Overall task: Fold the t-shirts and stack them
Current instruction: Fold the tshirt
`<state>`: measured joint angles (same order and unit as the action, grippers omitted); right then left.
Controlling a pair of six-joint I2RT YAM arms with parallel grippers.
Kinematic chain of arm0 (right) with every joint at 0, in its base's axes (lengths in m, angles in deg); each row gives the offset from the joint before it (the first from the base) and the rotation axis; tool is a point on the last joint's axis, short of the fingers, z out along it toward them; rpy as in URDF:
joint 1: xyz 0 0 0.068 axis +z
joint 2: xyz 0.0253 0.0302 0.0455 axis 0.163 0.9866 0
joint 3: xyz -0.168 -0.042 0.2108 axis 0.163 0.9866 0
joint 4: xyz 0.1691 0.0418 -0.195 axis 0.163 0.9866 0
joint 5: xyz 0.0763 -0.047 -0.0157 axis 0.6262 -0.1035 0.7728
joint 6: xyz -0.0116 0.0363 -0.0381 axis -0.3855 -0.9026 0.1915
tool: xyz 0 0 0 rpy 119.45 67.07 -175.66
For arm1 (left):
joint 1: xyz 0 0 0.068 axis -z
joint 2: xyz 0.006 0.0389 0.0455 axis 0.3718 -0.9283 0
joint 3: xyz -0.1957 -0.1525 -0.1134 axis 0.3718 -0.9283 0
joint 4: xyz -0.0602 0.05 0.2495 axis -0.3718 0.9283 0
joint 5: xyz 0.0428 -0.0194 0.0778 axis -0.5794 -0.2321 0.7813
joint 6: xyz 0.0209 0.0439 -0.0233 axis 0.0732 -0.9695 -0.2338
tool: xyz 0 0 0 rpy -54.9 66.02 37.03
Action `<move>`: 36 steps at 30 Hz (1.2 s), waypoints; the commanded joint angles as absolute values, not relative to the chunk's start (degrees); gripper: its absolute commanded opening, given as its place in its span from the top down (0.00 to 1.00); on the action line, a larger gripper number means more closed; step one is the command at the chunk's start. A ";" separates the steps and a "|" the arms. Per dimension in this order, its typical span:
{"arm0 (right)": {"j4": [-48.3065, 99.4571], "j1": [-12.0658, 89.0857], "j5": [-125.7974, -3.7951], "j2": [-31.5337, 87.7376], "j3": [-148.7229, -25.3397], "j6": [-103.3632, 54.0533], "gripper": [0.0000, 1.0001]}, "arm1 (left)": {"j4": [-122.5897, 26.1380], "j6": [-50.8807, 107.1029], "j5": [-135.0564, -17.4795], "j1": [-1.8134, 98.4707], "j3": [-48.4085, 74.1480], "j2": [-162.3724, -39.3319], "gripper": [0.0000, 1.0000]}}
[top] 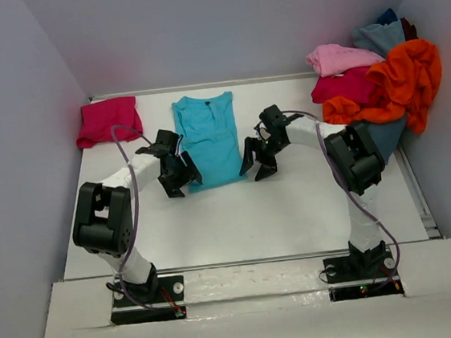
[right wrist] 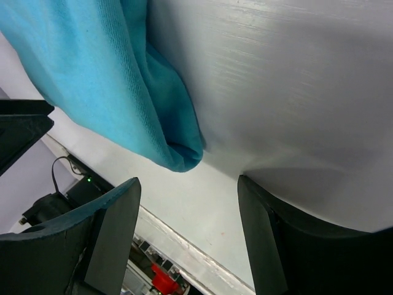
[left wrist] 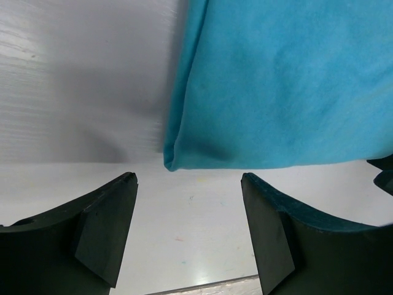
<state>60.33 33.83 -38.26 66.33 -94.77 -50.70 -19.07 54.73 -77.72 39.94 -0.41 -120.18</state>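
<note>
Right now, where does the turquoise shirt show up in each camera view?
Top external: the turquoise shirt lies at the centre of the table, folded into a long strip.
Left wrist: the shirt fills the upper right, its corner just beyond the open left fingers.
Right wrist: the shirt is at the upper left, one corner dipping toward the centre.
Shared landmark: the white table, bare beside the shirt in all three views.

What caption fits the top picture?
Left pincer and right pincer hang open beside the turquoise t-shirt on the table.

No text, label or number can be read anywhere
</note>
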 commanded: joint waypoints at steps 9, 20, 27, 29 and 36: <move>57.24 34.61 -37.98 68.04 -94.10 -51.24 0.30 | -25.19 55.11 -84.79 35.99 -2.08 -123.97 0.20; 54.60 34.61 -36.23 69.19 -93.93 -52.73 0.30 | -28.54 55.38 -89.72 33.70 -4.89 -125.55 0.20; 52.14 34.61 -34.73 70.33 -93.84 -54.84 0.31 | -26.88 54.94 -89.45 33.08 -6.38 -124.59 0.20; 51.00 34.61 -34.47 70.59 -93.49 -55.63 0.32 | -26.96 55.12 -89.54 33.08 -7.00 -124.50 0.20; 46.69 34.61 -33.59 71.65 -91.29 -57.57 0.35 | -28.54 55.64 -90.68 33.08 -9.02 -125.20 0.22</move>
